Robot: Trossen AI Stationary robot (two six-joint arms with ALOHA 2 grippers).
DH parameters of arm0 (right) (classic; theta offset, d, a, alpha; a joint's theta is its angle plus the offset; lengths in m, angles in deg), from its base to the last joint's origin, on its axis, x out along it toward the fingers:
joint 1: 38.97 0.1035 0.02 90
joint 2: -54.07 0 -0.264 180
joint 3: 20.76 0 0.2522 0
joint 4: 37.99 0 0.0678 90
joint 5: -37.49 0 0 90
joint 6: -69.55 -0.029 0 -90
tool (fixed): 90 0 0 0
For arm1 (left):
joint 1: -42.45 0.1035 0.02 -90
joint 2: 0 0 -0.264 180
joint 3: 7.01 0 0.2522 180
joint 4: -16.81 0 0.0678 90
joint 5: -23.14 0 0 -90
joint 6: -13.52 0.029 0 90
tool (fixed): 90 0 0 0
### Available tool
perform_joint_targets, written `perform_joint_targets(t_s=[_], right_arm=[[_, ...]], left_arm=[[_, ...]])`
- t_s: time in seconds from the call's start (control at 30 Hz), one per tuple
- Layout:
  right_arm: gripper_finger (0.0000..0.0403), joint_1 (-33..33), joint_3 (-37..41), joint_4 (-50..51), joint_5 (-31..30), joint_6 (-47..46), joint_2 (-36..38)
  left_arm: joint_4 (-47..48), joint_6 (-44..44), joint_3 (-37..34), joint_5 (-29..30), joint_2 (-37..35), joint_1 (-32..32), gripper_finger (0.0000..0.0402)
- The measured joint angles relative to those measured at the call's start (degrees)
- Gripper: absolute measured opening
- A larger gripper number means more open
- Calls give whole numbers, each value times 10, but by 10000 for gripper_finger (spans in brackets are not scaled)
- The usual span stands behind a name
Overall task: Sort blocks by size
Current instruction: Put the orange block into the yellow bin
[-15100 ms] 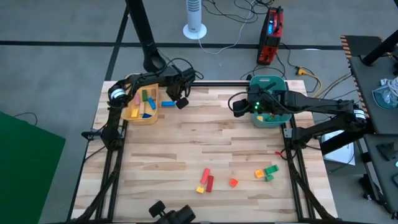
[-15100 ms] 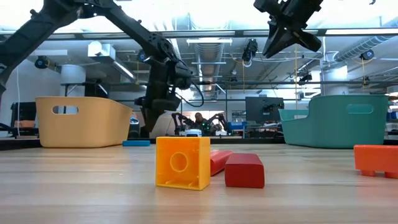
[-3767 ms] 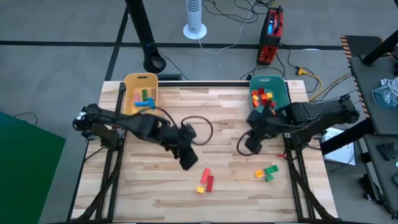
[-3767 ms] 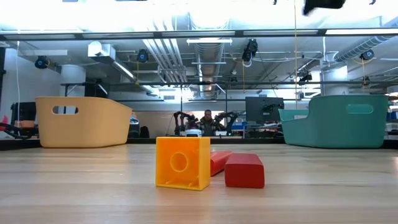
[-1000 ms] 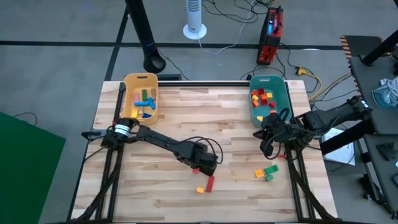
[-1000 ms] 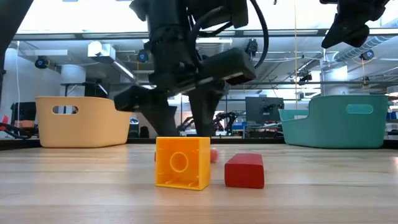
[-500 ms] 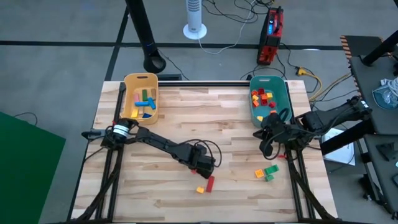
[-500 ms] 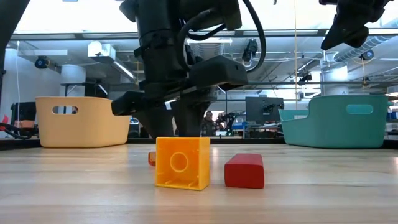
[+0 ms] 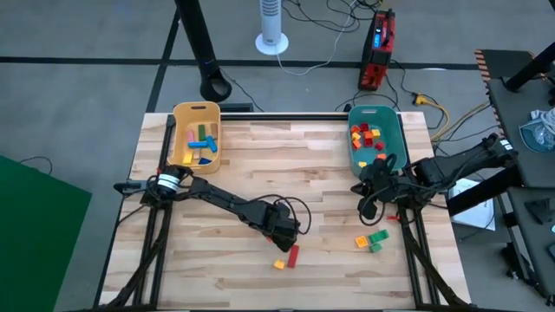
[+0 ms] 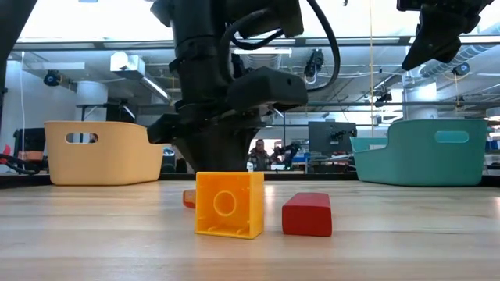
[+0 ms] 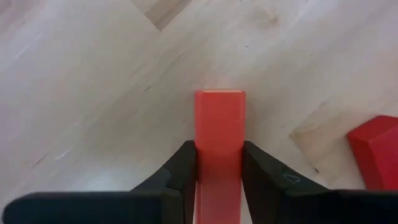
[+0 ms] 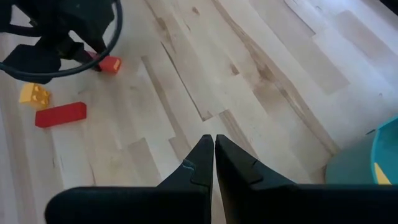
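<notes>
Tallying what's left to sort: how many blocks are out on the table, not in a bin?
6: an orange-red bar in the left hand, a red bar, a yellow cube, and an orange block beside two green blocks.

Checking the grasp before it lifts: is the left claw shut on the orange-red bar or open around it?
Shut on it: in the left wrist view the left claw presses both fingers against the orange-red bar.

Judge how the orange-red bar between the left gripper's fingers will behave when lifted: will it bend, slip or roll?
The bar looks like rigid plastic with straight edges, so it probably won't bend. Its flat sides sit squarely between the left gripper fingers, so slipping seems unlikely, though smooth plastic could slide. With square corners, it should not roll if dropped on the table.
</notes>
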Motion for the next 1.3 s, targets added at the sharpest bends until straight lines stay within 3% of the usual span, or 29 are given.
perform_joint_targets(t_s=[0.17, 0.33, 0.53, 0.6, 0.67, 0.93, 1.13, 1.3], right_arm=[[9, 0, 0, 0, -4, 4, 1], [9, 0, 0, -1, -19, 9, 1], [9, 0, 0, -1, -30, 8, 1], [9, 0, 0, -1, -31, 8, 1], [9, -3, 0, -2, -31, 8, 1], [9, -33, 0, -30, -26, 8, 5], [9, -77, 0, -67, -25, 9, 4], [9, -118, 0, -93, -13, 3, 4]], left_arm=[[95, 43, 45, -35, -10, 9, 80], [222, 94, 152, -39, -39, 30, 80], [384, 155, 303, 23, -59, 86, 84], [469, 160, 344, 68, -71, 117, 85], [469, 183, 358, 104, -88, 154, 86], [470, 278, 292, 129, -213, 354, 88], [464, 329, 176, 74, -276, 536, 89], [439, 353, 55, 56, -300, 637, 90]])
